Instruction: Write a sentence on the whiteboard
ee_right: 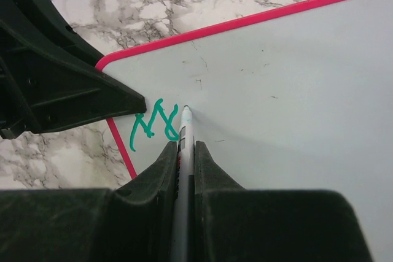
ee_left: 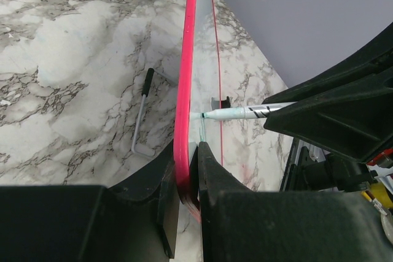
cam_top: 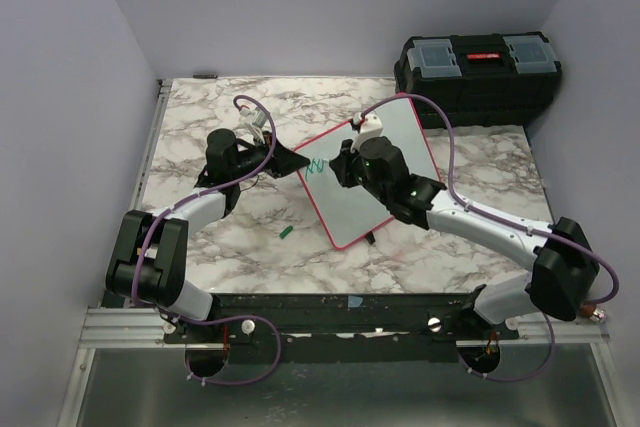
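From above, the board [cam_top: 405,132] slants across the desk [cam_top: 200,117] between your left hand [cam_top: 273,159] and right hand [cam_top: 345,165]. Left wrist: that hand clamps its edge. Right wrist: yours grips the pen [ee_right: 186,128], tip ahead, touching; bare board runs rightward past the green marks [ee_right: 150,126].

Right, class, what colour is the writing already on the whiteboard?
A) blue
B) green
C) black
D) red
B: the scribbled strokes on the whiteboard, just beside the tip of the marker held in the right gripper, are green.
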